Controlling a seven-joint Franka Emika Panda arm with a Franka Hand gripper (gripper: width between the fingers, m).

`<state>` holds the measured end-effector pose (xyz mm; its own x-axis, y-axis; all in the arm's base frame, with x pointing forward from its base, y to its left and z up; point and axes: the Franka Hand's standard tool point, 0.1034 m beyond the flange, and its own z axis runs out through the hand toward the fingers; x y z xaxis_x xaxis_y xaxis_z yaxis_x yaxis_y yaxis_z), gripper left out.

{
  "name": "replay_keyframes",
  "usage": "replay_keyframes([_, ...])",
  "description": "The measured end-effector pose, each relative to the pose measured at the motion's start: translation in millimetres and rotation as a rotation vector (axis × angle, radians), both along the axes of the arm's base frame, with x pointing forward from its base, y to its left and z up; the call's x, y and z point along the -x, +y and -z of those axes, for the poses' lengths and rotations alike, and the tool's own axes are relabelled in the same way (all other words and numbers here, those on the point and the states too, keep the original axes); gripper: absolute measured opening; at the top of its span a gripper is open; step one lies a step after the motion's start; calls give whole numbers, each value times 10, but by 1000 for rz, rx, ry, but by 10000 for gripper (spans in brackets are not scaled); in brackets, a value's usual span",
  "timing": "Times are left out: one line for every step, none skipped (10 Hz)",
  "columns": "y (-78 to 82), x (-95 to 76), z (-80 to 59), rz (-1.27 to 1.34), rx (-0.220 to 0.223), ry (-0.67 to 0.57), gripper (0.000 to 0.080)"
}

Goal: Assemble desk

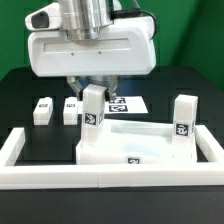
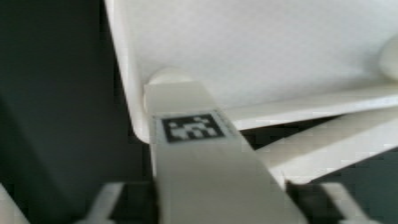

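Upper middle of the exterior view, the gripper point(image 1: 93, 86) hangs under its broad white housing and reaches straight down over the leg point(image 1: 93, 108). In the wrist view the gripper point(image 2: 222, 205) straddles that leg point(image 2: 196, 120). A grey finger point(image 2: 107, 205) shows on one side and the other on the opposite side, each with a dark pad against the leg. The jaws are closing on the leg.

The leg stands upright at the front corner of the tabletop point(image 1: 150, 140) on the exterior view's left. It carries a square black-and-white tag on its front face. In the wrist view another tag, on the leg's back face, shows as a blocky pattern, blurred, with no letters to make out, and the tabletop point(image 2: 267, 50) spreads behind the leg with its raised rim.

The tabletop lies flat in the lower middle of the exterior view, with a small tag on its front rim. A second leg point(image 1: 184, 115) stands upright at its front corner on the exterior view's right, also tagged.

On the exterior view's left, on the black table point(image 1: 20, 95), rest a third leg point(image 1: 42, 109) and a fourth leg point(image 1: 70, 109). They sit close together and apart from the tabletop, each with a tag on top.

Behind the gripper lies the marker board point(image 1: 132, 102), its tags partly hidden. White bars point(image 1: 60, 180) fence the front and both sides.
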<state>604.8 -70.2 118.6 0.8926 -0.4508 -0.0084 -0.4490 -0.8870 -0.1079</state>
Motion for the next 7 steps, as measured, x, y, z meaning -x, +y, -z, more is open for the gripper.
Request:
replay_keyframes([6, 0, 2, 81, -4, 8, 288])
replay_keyframes([8, 0, 4, 159, -7, 16, 288])
replay_keyframes([8, 0, 4, 220, -9, 22, 288])
replay_keyframes([13, 1, 11, 271, -11, 28, 288])
replay_keyframes([49, -15, 33, 429, -14, 41, 288])
replay_keyframes([78, -36, 38, 540, -19, 52, 289])
replay_keyframes([99, -77, 36, 636, -25, 61, 289])
